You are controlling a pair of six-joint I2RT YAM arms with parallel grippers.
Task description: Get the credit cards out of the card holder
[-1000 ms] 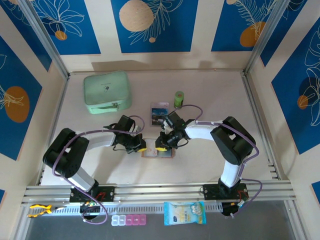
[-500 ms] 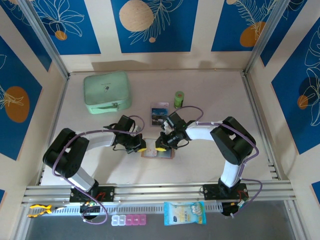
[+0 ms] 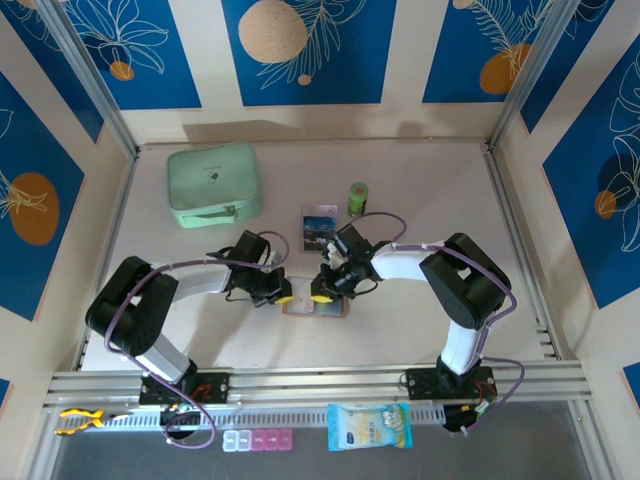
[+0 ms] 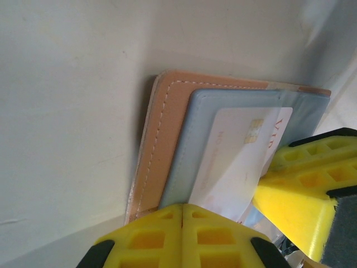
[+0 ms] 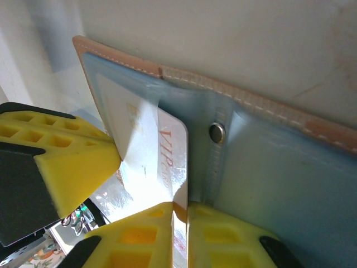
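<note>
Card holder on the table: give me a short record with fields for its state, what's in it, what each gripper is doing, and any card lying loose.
card holder: open, flat on the table, between the two grippers
inside: white card with a chip, lying against the blue-grey pocket
left gripper: shut, tips at the holder's tan edge
right gripper: closing on the white card's edge
loose card: blue-faced card on the table, beyond the holder
</note>
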